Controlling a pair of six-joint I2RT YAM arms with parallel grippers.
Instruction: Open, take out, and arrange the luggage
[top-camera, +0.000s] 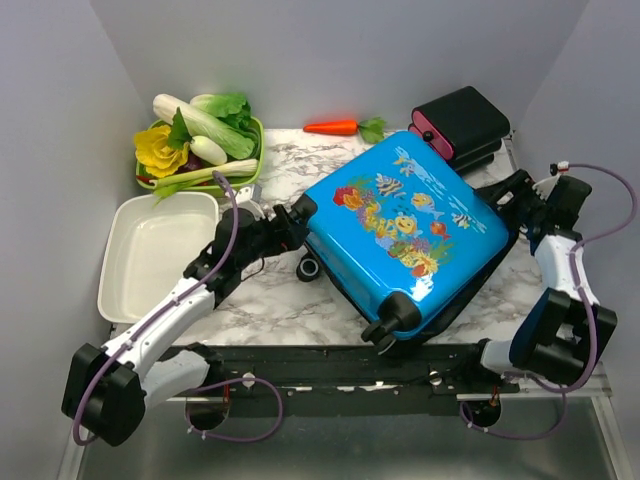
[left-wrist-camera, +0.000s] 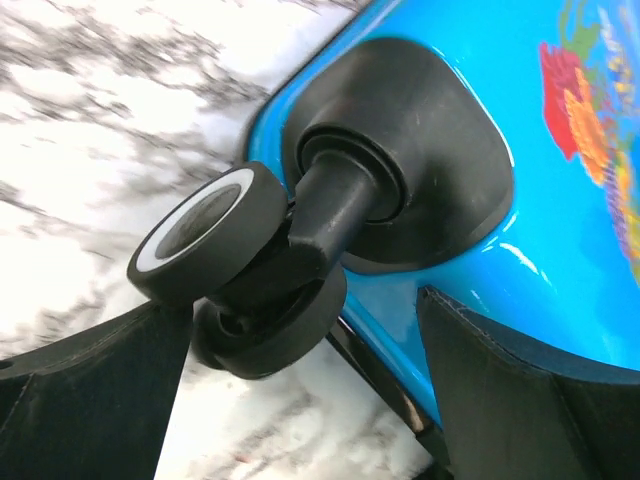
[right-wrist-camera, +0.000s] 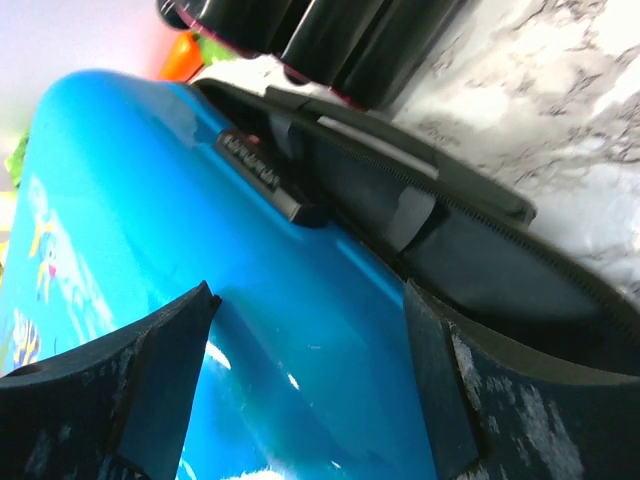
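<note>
1. White rectangular tray (top-camera: 150, 250): rests on the marbled tabletop (top-camera: 265, 305), left of the left end effector and alongside its arm.
2. Green basket (top-camera: 256, 160) of toy vegetables: beyond the left end effector and to its left, just behind the tray.
3. Left end effector (top-camera: 293, 222): jaws fully apart. In the wrist view its fingers (left-wrist-camera: 90, 400) flank a black double caster wheel (left-wrist-camera: 210, 240) at one corner of the suitcase. Whether either finger touches the wheel cannot be judged.
4. Toy carrot (top-camera: 333, 127): beyond the left end effector and to its right, near the back wall.
5. Luggage, a bright-blue hard-shell suitcase (top-camera: 410, 235): lies flat, printed face up, set cornerwise between the two end effectors. The left one is at its wheeled corner and the right one at its far right side.
6. Black box with pink drawers (top-camera: 462, 122): beyond the right end effector and slightly to its left, just behind the suitcase.
7. Right end effector (top-camera: 512, 195): jaws wide apart and clamped on nothing. In the wrist view its fingers (right-wrist-camera: 130, 390) straddle the edge of the blue lid. There the seam (right-wrist-camera: 470, 250) gapes, showing zip teeth and dark lining.
</note>
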